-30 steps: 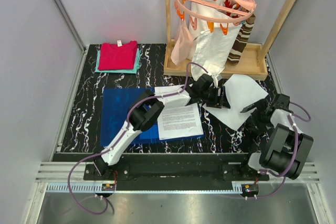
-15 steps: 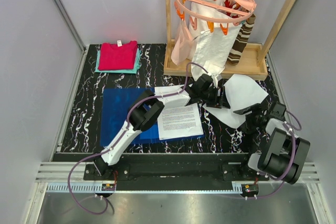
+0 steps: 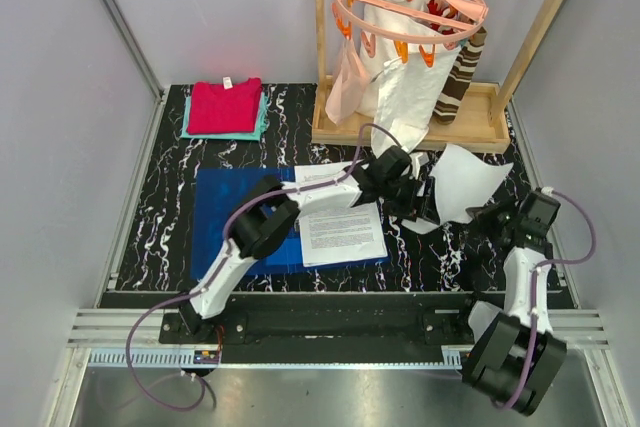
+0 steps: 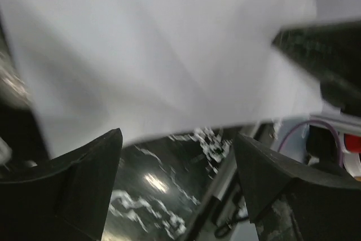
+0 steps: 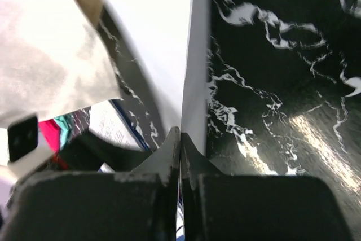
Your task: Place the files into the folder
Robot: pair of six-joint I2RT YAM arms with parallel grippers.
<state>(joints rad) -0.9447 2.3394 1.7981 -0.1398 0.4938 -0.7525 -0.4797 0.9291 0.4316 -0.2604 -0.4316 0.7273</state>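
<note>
My left arm stretches from its base at the near left, across the folder [image 3: 228, 215], toward the middle right of the table [image 3: 170, 202], forearm low; my left hand [image 4: 179, 156] is released, its two fingers spread wide with nothing between them; the lower edge of the loose sheet [image 3: 465, 182] hangs just beyond their tips, and I cannot tell whether it touches them; my right arm stands folded at the near right, wrist turned inward, and my right hand [image 5: 180, 139] is clenched on an edge of that same sheet, fingertips pressed together with the paper pinched between them; the sheet is lifted and curled off the table, right of the folder. I count two files: the loose sheet; and a printed sheet [image 3: 342, 229] lying flat on the folder's right part, partly hidden under my left forearm; one folder, blue, lies flat at the middle left of the table; two folded cloths [image 3: 225, 107], red over teal, sit at the far left.
</note>
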